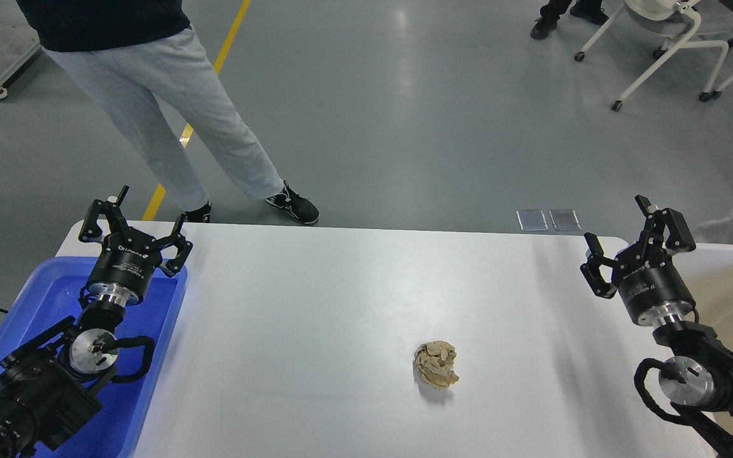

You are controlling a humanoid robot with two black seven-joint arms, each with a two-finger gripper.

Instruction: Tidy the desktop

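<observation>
The white desktop fills the lower middle of the head view. A crumpled beige paper ball lies on it, right of centre and toward the near edge. My left gripper is open and empty above the far end of the blue tray at the left. My right gripper is open and empty above the desktop's far right corner, well away from the paper ball.
A beige-white bin stands off the right edge of the desktop. A person in grey trousers stands by the far left corner. White wheeled chairs are on the floor at the far right.
</observation>
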